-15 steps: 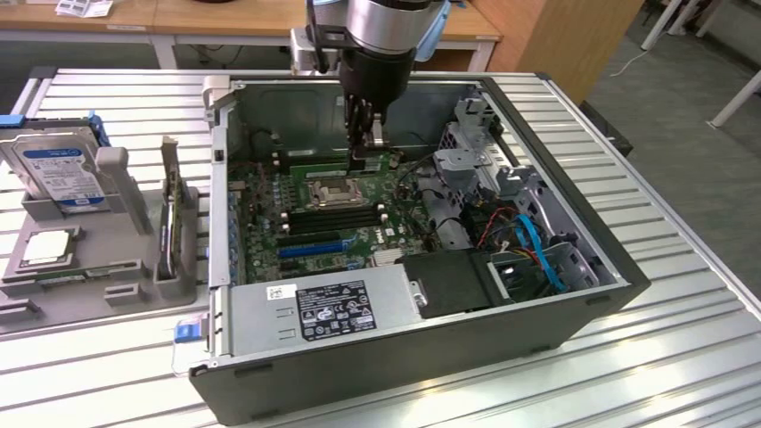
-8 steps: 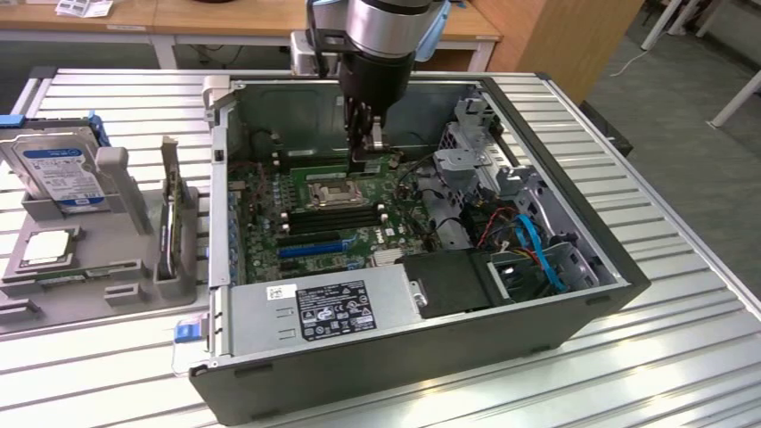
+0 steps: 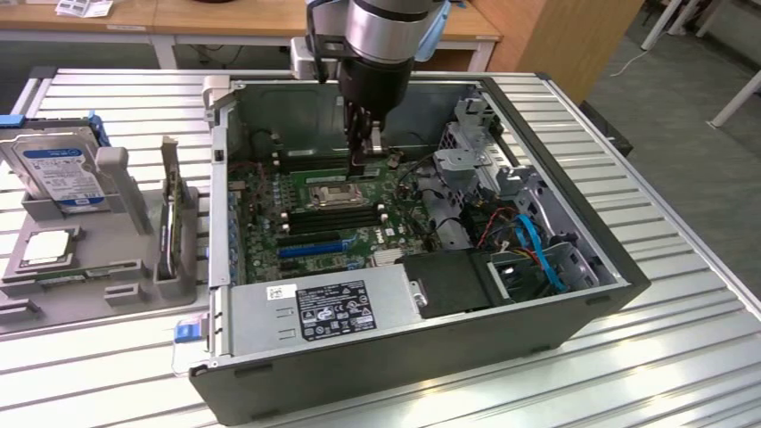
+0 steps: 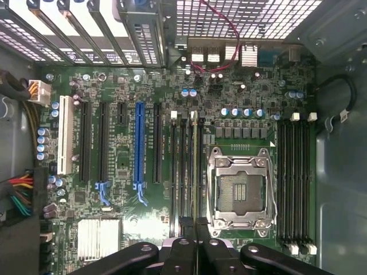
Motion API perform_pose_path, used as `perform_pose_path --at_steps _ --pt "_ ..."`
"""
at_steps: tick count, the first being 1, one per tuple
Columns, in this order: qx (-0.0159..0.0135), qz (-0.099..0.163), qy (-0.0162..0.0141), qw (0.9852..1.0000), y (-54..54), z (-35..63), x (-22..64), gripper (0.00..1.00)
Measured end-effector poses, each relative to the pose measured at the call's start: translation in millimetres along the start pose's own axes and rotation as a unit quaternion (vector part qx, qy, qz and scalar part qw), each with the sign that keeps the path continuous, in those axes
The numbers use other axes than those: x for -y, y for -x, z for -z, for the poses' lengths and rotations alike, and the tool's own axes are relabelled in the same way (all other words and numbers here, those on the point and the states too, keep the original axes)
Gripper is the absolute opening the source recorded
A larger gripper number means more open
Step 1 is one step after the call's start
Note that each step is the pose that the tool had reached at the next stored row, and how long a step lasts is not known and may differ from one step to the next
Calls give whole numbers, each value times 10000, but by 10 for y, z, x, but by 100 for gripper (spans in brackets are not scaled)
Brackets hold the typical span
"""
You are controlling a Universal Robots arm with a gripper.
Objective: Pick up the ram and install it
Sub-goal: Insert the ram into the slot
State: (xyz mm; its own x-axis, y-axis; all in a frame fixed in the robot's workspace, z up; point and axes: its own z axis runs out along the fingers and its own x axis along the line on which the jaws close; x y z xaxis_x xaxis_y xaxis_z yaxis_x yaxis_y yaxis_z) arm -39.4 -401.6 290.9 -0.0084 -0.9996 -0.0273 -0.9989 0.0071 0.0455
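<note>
The ram [image 4: 194,166] shows edge-on as a thin pale-green stick held in my gripper above the black memory slots, between the open CPU socket [image 4: 239,189] and the blue slot [image 4: 139,149]. My gripper [image 4: 195,224] hovers over the near end of the memory slots with its black fingers closed on the ram. In the exterior view, the gripper [image 3: 362,163] reaches down into the open computer case [image 3: 429,357], its tips just above the motherboard by the CPU socket [image 3: 337,191]. From that view I cannot make out the ram.
At the exterior view's left stands a grey fixture tray [image 3: 71,303] holding a hard drive [image 3: 60,169], a silver CPU [image 3: 45,248] and an upright card [image 3: 176,223]. Inside the case are the power supply [image 3: 327,308], blue cables [image 3: 541,254] and a drive cage [image 3: 476,152].
</note>
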Motion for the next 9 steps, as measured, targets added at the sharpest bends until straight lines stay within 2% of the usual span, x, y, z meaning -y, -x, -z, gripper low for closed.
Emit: perform_pose_path --at_steps 9 --pt "-1 0 1 10000 -3 -63 3 11"
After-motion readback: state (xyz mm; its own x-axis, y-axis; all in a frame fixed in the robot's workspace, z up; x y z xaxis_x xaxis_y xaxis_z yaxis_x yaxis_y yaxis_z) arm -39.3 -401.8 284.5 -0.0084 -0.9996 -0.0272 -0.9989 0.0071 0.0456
